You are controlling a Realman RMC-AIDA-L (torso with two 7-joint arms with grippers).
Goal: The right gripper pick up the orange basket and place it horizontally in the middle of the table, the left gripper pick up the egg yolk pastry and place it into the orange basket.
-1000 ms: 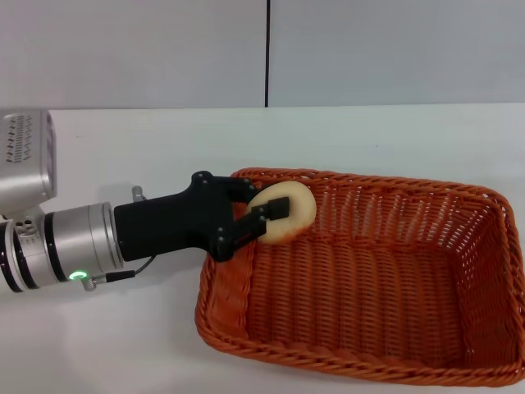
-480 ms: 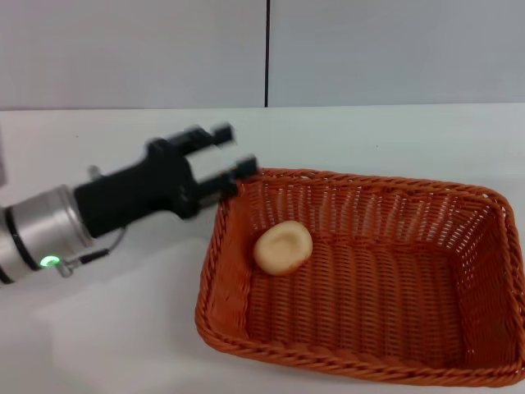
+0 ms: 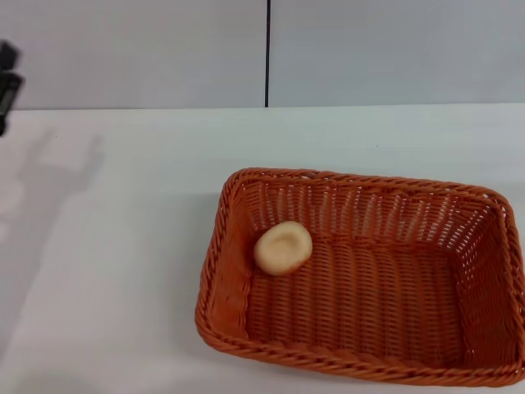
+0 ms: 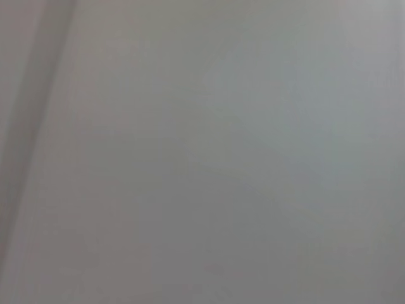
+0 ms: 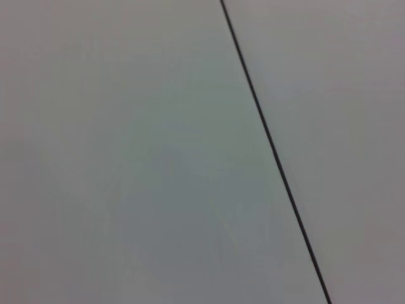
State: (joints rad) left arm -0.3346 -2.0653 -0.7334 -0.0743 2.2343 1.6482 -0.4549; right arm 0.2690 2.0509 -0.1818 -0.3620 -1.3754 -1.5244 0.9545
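Note:
The orange basket (image 3: 215,271) lies lengthwise on the white table (image 3: 115,263), at the centre-right of the head view. Inside it, near its left wall, rests the egg yolk pastry (image 3: 283,248), pale and round, with nothing touching it. Only a blurred black sliver of my left gripper (image 3: 6,82) shows at the far left edge, high above the table and far from the basket. The right gripper is out of view. Both wrist views show only a plain grey wall.
A grey wall with a thin vertical black seam (image 3: 267,53) stands behind the table. The same seam (image 5: 272,149) crosses the right wrist view. The left arm's shadow (image 3: 49,189) falls on the white tabletop left of the basket.
The left gripper let go of the pastry, which dropped into the basket's left part. The gripper then pulled back up and to the left, almost out of the head view.

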